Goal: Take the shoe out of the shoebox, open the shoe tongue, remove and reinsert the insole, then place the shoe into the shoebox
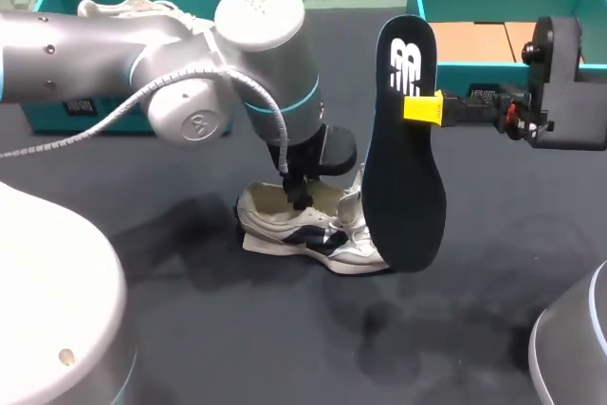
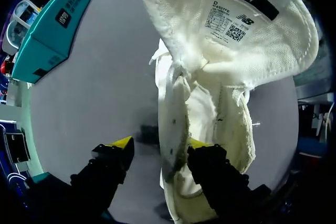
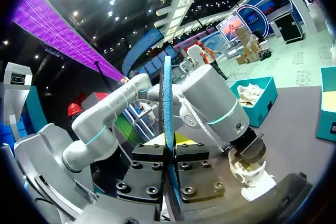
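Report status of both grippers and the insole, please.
Right gripper shut on insole, upright, out of shoe. Left gripper open, astride shoe's side wall. Its finger blocks the opening.

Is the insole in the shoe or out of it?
Out: the right gripper holds the insole upright, outside the shoe.

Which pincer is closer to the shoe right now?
Left. The left pincer straddles the shoe's collar wall; the right pincer is raised off to the side, clamping the insole.

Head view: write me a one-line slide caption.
Right gripper holds the dark insole nearly upright near the white shoe, with the left gripper down at the shoe's opening.
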You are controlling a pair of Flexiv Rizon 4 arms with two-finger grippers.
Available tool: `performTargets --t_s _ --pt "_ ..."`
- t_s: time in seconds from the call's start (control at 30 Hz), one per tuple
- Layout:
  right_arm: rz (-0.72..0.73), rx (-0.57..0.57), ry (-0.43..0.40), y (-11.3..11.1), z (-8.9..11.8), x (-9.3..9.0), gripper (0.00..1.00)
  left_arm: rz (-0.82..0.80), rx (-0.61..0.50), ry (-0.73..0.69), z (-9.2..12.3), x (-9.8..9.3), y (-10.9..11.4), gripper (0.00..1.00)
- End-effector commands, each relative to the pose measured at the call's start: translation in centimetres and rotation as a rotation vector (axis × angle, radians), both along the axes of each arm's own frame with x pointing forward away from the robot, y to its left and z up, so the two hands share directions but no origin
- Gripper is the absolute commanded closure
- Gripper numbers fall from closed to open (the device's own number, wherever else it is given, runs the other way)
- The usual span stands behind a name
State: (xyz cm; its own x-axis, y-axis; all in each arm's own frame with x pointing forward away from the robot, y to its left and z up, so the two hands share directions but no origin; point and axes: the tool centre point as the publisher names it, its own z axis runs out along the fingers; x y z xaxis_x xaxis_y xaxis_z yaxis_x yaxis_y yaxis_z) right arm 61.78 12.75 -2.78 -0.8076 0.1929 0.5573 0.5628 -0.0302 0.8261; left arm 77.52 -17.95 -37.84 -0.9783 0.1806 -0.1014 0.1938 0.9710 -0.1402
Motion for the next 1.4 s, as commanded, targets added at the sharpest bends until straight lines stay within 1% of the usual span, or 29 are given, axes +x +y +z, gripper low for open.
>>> performTargets --t_s 0.03,0.1,0.2,0.3,0.33,0.37,0.4,0.43,0.73,1.03,1.17,1.23,1.3,1.37,1.4 --pt "-0.011 0.000 0.000 -0.2 -0.1 -0.8 1.00 0.000 0.003 0.009 -0.8 0.4 -0.5 0.53" --pt "-0.011 0.000 0.000 -0.2 -0.1 -0.8 1.00 0.000 0.004 0.013 -1.0 0.4 -0.5 0.55" --pt "-0.011 0.000 0.000 -0.2 -0.1 -0.8 1.00 -0.002 0.007 0.020 -1.2 0.3 -0.6 0.54" --pt "-0.011 0.000 0.000 -0.2 -0.1 -0.8 1.00 -0.004 0.011 0.027 -1.3 0.2 -0.7 0.57" --pt "-0.011 0.000 0.000 -0.2 -0.1 -0.8 1.00 -0.003 0.012 0.029 -1.4 0.1 -0.6 0.60" --pt "-0.011 0.000 0.000 -0.2 -0.1 -0.8 1.00 -0.003 0.013 0.031 -1.4 0.1 -0.6 0.66" --pt "-0.011 0.000 0.000 -0.2 -0.1 -0.8 1.00 -0.003 0.013 0.033 -1.4 0.1 -0.6 0.81" --pt "-0.011 0.000 0.000 -0.2 -0.1 -0.8 1.00 -0.003 0.014 0.034 -1.3 0.0 -0.5 1.00" --pt "-0.011 0.000 0.000 -0.2 -0.1 -0.8 1.00 -0.047 -0.009 0.042 -0.1 -0.4 0.3 1.00" --pt "-0.011 0.000 0.000 -0.2 -0.1 -0.8 1.00 -0.261 -0.087 -0.009 4.0 -1.3 0.6 1.00" --pt "-0.011 0.000 0.000 -0.2 -0.1 -0.8 1.00 -0.393 -0.111 -0.048 5.7 -2.6 0.4 1.00" --pt "-0.011 0.000 0.000 -0.2 -0.1 -0.8 1.00 -0.482 -0.128 -0.084 6.5 -3.4 0.2 1.00" --pt "-0.011 0.000 0.000 -0.2 -0.1 -0.8 1.00 -0.551 -0.155 -0.159 7.2 -4.3 0.2 1.00" --pt "-0.011 0.000 0.000 -0.2 -0.1 -0.8 1.00 -0.555 -0.196 -0.286 7.6 -5.0 0.5 1.00" --pt "-0.011 0.000 0.000 -0.2 -0.1 -0.8 1.00 -0.555 -0.196 -0.286 7.6 -5.0 0.5 1.00"
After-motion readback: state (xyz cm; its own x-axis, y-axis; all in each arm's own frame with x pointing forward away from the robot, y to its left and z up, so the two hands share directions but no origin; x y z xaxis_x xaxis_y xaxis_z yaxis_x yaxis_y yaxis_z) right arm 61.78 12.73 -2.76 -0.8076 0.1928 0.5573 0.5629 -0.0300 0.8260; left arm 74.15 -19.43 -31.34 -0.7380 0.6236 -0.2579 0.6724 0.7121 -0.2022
